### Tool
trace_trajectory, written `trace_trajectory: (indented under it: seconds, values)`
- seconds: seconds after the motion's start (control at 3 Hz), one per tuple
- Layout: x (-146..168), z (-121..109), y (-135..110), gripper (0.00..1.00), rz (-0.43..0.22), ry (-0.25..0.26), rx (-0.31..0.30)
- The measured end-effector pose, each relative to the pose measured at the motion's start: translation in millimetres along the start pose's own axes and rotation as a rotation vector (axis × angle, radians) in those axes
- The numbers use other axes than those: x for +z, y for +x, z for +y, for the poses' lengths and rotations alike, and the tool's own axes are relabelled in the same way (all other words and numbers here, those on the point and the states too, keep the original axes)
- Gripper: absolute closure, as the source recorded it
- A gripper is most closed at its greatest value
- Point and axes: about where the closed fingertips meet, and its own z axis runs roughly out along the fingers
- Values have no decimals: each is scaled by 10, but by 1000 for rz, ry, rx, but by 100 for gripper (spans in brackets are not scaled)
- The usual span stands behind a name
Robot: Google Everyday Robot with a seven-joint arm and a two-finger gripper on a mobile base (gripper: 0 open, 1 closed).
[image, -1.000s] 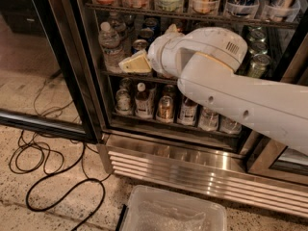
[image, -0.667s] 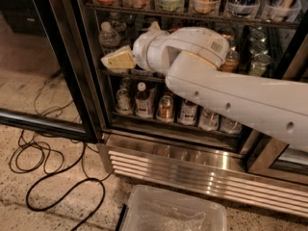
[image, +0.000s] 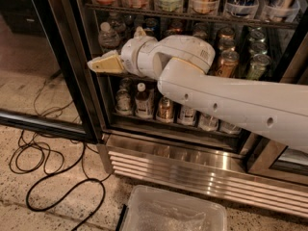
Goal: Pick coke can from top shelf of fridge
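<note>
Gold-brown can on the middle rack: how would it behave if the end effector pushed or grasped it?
The gold-brown can stands upright, so a high push would probably tip it. Its smooth round body would likely roll once down. The green can beside it may get knocked. The end effector is far left, near the door frame.

Floor (image: 43, 203) is that speckled terrazzo stuff. Black cables (image: 50, 174) sprawl over it in loose loops on the left. A clear plastic bin (image: 144, 196) sits at the bottom, just in front of the fridge (image: 192, 165) and its ribbed steel base. The gripper (image: 98, 64) hangs well above, by the left door frame.
</note>
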Motion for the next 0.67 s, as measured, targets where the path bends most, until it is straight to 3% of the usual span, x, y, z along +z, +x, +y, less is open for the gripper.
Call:
trace_trajectory:
  seconds: [0.33,0.67]
  values:
    - [-60,-141,-157,0,2,46,-43]
    - [-146,-413,-491,0,4,148,-78]
